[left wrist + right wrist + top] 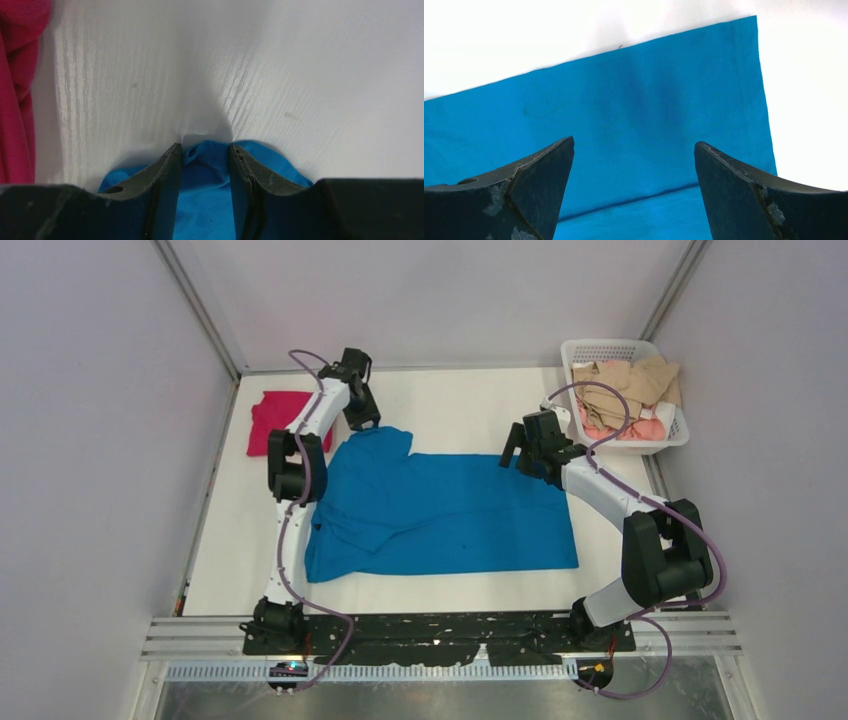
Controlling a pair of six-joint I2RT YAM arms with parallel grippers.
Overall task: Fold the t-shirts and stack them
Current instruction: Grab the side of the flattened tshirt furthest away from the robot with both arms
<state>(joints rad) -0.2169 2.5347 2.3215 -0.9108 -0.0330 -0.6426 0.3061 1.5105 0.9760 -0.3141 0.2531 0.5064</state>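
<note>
Blue t-shirt (pixel 450 510) edge between left jaws, wrist view only, grip unclear, right jaws spread

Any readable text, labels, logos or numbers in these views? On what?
None readable.
The blue t-shirt and the red t-shirt are plain: no print or tag shows.
The white basket shows no label.
The small lit box at the near edge is too small to read.

Plain bright blue t-shirt (pixel 440 510); plain magenta-red t-shirt (pixel 275 420); white surface (pixel 450 400) w/ faint streaks; white lattice basket (pixel 608 343), beige & pink clothes (pixel 630 385).
</note>
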